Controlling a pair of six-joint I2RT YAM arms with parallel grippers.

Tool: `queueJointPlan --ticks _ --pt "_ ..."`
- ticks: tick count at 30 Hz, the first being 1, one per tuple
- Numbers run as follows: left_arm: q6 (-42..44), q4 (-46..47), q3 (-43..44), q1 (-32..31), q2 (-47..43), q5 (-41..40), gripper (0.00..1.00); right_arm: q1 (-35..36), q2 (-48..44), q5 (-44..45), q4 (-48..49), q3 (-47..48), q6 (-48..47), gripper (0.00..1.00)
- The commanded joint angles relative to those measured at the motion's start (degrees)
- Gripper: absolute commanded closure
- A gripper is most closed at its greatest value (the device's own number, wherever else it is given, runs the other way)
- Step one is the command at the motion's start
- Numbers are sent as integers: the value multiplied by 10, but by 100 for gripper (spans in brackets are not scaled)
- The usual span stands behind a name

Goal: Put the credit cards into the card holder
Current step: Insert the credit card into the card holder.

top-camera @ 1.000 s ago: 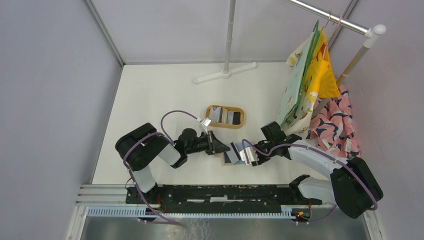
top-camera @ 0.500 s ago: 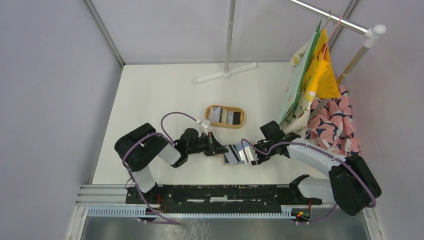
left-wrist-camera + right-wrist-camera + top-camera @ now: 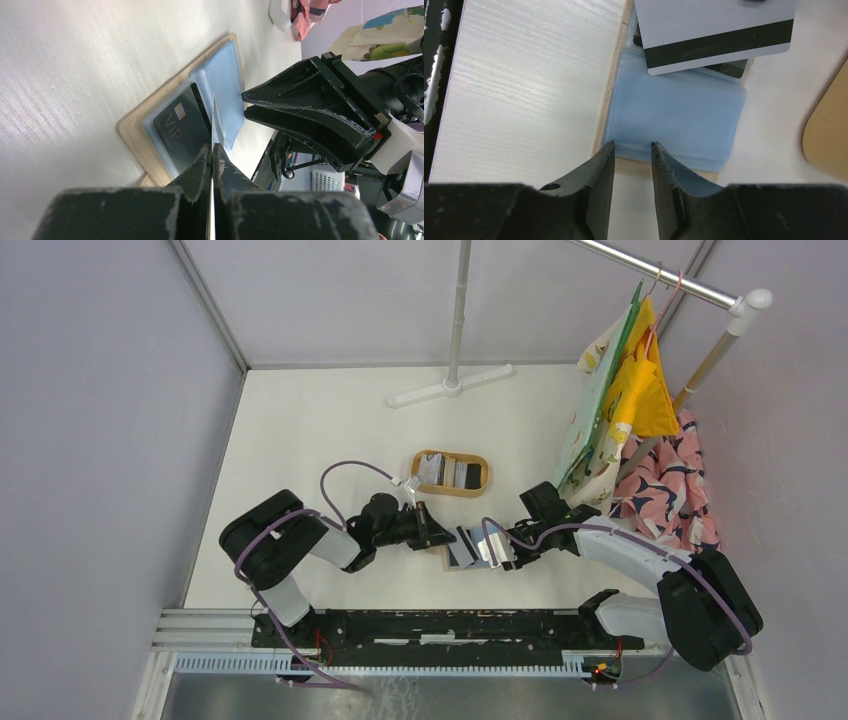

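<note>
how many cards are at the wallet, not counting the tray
2. A black card sits in a sleeve of the open wallet; a grey card with a black stripe is pinched in the left jaws just above it. Other sleeves may hide more.

Bright, even light is falling from above across the white table (image 3: 300, 430) in the top view, and the shadows on it are lying faint and soft-edged; that picture is looking sharp from near to far. In the left wrist view the left gripper (image 3: 212, 147) is blurring at the near edge, the table is glaring pale on the left, and the far right background is going soft. In the right wrist view the right gripper (image 3: 633, 145) is blurring slightly, while the striped card (image 3: 716, 30) is showing crisp.
</note>
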Motion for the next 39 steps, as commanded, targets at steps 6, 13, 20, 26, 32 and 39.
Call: queueJointPlan --ticks 6,13,20,26,32,39 --pt "23 -16 23 -9 6 -19 98 1 7 27 -10 10 -8 62" --pt "15 -25 30 -17 19 -22 98 1 8 26 -8 9 -8 62" --pt "15 -66 35 -18 10 -28 98 0 7 26 -7 8 -7 62" --pt "20 -103 58 -19 22 -22 98 1 7 24 -7 8 -6 61" --pt "22 -128 73 -20 28 -18 98 1 5 22 -5 7 -6 61" --pt "18 -176 92 -20 32 -14 98 1 5 23 -1 6 -2 60"
